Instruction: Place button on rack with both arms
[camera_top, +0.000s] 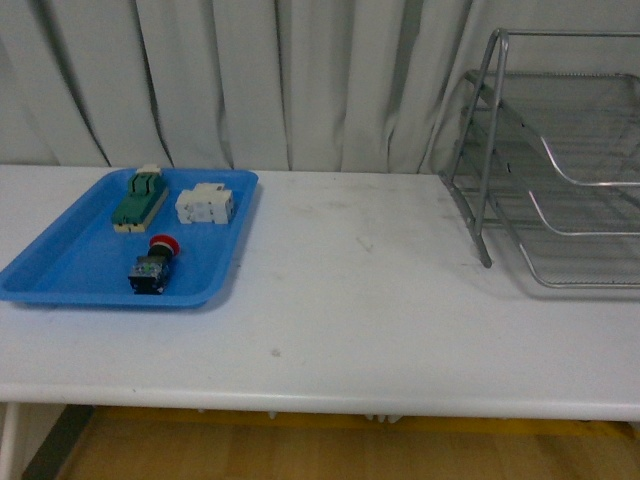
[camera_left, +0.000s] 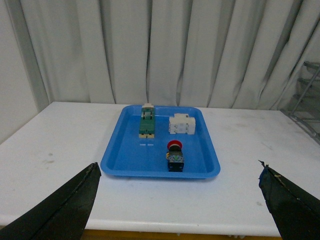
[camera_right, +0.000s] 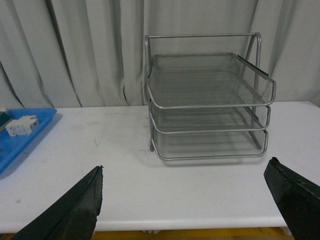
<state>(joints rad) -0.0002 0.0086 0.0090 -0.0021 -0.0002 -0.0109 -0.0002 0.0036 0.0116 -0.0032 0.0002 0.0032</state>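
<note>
The button (camera_top: 154, 265) (camera_left: 175, 156), a red cap on a black body, lies on its side in the near part of a blue tray (camera_top: 60, 270) (camera_left: 125, 157) at the table's left. The silver wire rack (camera_top: 560, 170) (camera_right: 207, 107) stands at the table's right, three tiers facing the front. Neither arm shows in the front view. My left gripper (camera_left: 179, 172) is open, held back over the table's front edge, well short of the tray. My right gripper (camera_right: 184, 172) is open too, empty, facing the rack from a distance.
In the tray behind the button sit a green-topped beige block (camera_top: 139, 198) (camera_left: 146, 121) and a white terminal block (camera_top: 206, 205) (camera_left: 181, 124) (camera_right: 21, 125). A white table (camera_top: 360, 300) carries everything, and grey curtains (camera_top: 280, 80) hang close behind it.
</note>
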